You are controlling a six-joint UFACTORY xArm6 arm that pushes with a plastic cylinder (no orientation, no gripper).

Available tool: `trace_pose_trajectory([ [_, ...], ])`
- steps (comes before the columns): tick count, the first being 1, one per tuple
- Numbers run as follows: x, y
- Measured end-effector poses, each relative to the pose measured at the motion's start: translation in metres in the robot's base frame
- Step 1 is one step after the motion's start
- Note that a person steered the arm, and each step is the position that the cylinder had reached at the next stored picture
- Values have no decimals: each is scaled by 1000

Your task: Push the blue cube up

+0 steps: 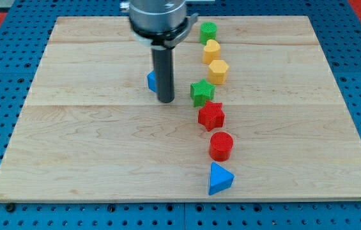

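Observation:
The blue cube (151,80) sits near the middle of the wooden board (71,140), mostly hidden behind the dark rod; only its left edge shows. My tip (165,100) rests on the board just below and to the right of the cube, touching or nearly touching it.
A curved line of blocks runs down the view's right of the rod: green cylinder (207,31), yellow block (211,50), yellow hexagon (218,71), green star (201,92), red star (211,115), red cylinder (221,145), blue triangle (220,179).

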State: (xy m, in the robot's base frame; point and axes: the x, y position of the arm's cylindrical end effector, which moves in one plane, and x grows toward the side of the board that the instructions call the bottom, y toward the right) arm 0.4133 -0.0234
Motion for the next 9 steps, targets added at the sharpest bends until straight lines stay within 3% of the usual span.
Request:
trace_pose_trajectory([
  [1,-67,-6],
  [2,-68,-7],
  [3,-24,-1],
  [4,-25,-42],
  [7,-162,-29],
  [9,-179,-15],
])
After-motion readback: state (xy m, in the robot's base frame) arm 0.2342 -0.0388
